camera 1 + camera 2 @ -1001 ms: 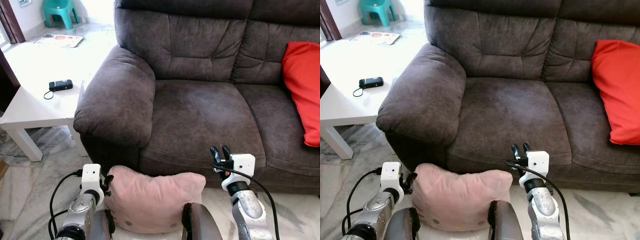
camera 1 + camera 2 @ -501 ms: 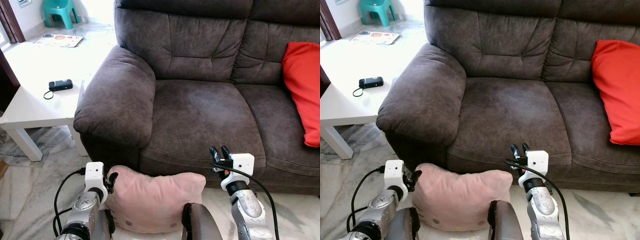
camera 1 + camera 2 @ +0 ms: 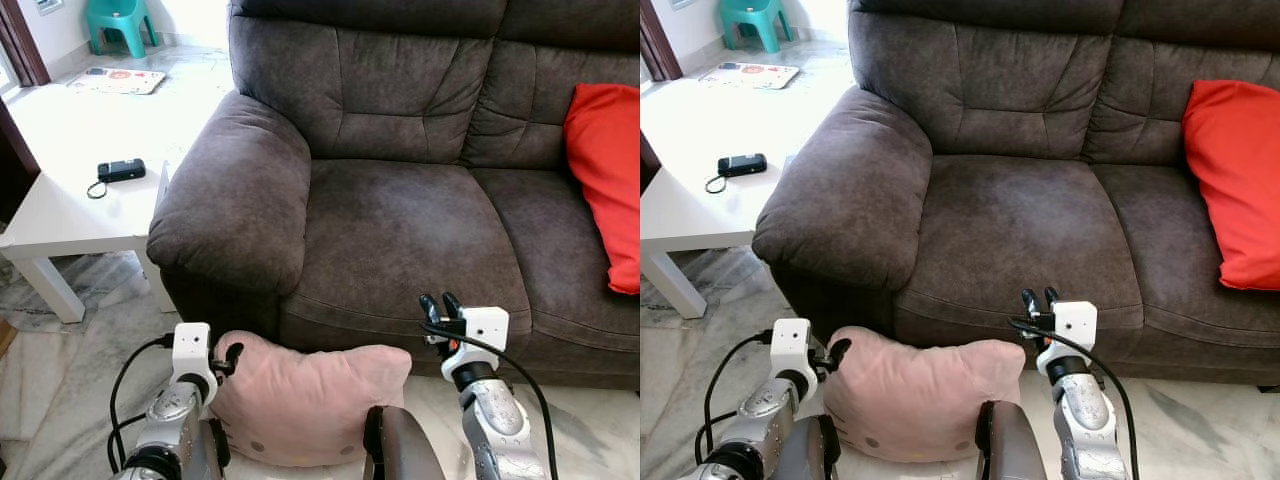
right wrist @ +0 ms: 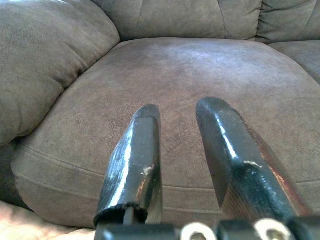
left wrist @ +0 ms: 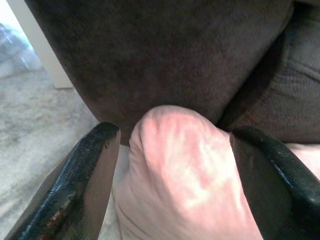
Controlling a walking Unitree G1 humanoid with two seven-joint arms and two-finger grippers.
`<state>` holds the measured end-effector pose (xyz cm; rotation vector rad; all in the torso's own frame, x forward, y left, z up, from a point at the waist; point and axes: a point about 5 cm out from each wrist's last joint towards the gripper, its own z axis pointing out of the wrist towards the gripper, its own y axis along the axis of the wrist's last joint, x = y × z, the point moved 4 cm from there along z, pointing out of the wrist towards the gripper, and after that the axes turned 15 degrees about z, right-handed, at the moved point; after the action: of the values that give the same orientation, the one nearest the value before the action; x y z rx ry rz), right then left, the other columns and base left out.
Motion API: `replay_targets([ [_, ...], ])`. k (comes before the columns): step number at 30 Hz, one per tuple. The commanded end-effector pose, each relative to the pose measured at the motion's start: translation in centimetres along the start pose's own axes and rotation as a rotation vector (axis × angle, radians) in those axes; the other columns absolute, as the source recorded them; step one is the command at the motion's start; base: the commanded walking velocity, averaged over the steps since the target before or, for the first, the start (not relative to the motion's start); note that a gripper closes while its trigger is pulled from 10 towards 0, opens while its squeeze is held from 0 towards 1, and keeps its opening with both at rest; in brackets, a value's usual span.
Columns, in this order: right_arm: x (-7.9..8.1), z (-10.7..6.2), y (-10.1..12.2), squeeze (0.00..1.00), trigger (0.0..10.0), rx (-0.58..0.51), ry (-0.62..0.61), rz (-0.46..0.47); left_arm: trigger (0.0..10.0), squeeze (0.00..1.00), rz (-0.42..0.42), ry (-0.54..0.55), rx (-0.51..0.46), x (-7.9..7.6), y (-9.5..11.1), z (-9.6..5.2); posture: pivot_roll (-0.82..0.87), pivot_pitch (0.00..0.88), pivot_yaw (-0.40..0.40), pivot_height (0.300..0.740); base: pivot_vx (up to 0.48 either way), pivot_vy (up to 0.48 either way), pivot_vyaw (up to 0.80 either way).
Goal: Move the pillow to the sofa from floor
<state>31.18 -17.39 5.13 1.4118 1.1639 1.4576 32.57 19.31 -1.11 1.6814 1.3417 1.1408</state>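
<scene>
Left pincer [image 5: 172,165] wide open around pink pillow [image 3: 305,400] corner; right pincer [image 3: 441,303] slightly parted, empty

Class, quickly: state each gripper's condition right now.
Left gripper: open, fingers straddling a corner of the soft pink pillow.
Right gripper: open, holding nothing, above the brown sofa seat.

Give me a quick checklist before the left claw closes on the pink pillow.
1. Left claw open around a corner of the pink pillow: ok.
2. Pillow lifted off the floor: not ok, it lies against the sofa base.
3. Sofa seat free for the pillow: ok; red cushion sits at the far right.
4. Right claw on the pillow: not ok, it hovers at the seat's front edge.
5. Grip depth sufficient: cannot tell.
</scene>
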Motion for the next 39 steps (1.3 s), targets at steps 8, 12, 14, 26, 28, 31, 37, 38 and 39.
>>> replay_targets([
  [8, 0.16, 0.16, 0.95, 0.00, 10.0, -0.028, 0.011, 0.009, 10.0, 0.00, 0.007, 0.017, -0.007, 0.22, -0.19, -0.21, -0.01, 0.000, -0.094, 0.525, 0.000, 0.000, 0.00],
  [12, 0.16, 0.20, 0.96, 0.00, 10.0, -0.027, 0.011, 0.009, 10.0, 0.00, 0.010, 0.028, -0.008, 0.34, -0.23, -0.23, -0.01, 0.000, -0.093, 0.525, 0.000, 0.000, 0.00],
  [14, 0.18, 0.20, 0.99, 0.00, 10.0, -0.026, 0.013, 0.008, 10.0, 0.00, 0.008, 0.029, -0.009, 0.30, -0.22, -0.23, -0.01, 0.000, -0.096, 0.525, 0.000, 0.000, 0.00],
  [26, 0.27, 0.17, 1.01, 0.00, 10.0, -0.019, 0.023, 0.008, 10.0, 0.00, 0.002, 0.027, -0.009, 0.20, -0.22, -0.22, -0.01, 0.000, -0.102, 0.482, 0.000, 0.000, 0.00],
  [28, 0.26, 0.17, 1.02, 0.00, 10.0, -0.020, 0.022, 0.003, 10.0, 0.00, 0.003, 0.025, -0.006, 0.16, -0.27, -0.22, -0.01, 0.000, -0.102, 0.478, 0.000, 0.000, 0.00],
  [31, 0.25, 0.20, 1.07, 0.00, 10.0, -0.022, 0.019, -0.001, 10.0, 0.00, 0.001, 0.019, -0.002, 0.06, -0.32, -0.20, -0.01, 0.000, -0.102, 0.478, 0.000, 0.000, 0.00],
  [37, 0.43, 0.04, 1.27, 0.00, 10.0, -0.026, 0.030, 0.003, 10.0, 0.00, -0.030, 0.016, -0.005, 0.15, -0.02, -0.01, -0.02, 0.000, -0.109, 0.478, 0.000, 0.000, 0.00],
  [38, 0.43, 0.02, 1.29, 0.00, 10.0, -0.027, 0.031, 0.003, 10.0, 0.00, -0.030, 0.016, -0.005, 0.19, 0.02, 0.02, -0.02, 0.000, -0.109, 0.478, 0.000, 0.000, 0.00],
  [39, 0.42, 0.00, 1.31, 0.00, 10.0, -0.026, 0.032, 0.002, 10.0, 0.00, -0.031, 0.016, -0.005, 0.25, 0.14, 0.09, -0.02, 0.000, -0.111, 0.478, 0.000, 0.000, 0.00],
])
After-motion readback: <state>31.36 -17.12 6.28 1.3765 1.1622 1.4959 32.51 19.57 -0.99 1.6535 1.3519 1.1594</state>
